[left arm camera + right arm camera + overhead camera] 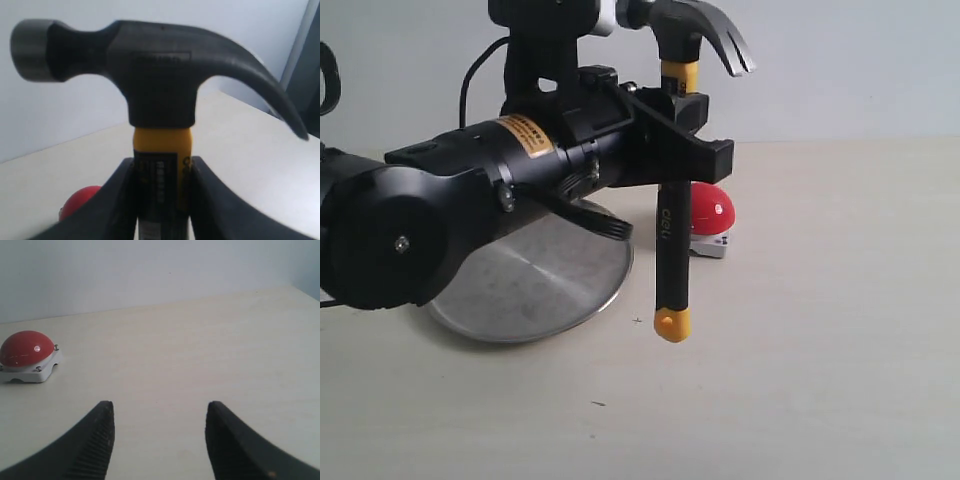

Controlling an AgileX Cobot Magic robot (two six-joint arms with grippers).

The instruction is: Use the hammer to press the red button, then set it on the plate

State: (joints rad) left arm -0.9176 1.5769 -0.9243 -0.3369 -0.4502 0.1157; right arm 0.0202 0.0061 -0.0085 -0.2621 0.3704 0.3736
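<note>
hammer (pixel 673 240) upright in left hand (pixel 161 200), head up

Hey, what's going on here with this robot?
The left gripper is shut on the claw hammer just below its head, holding it upright, handle hanging down. In the exterior view the red button sits just behind the handle, and the metal plate lies to the left, hammer not yet on it. The right gripper is open, holding nothing.
</note>
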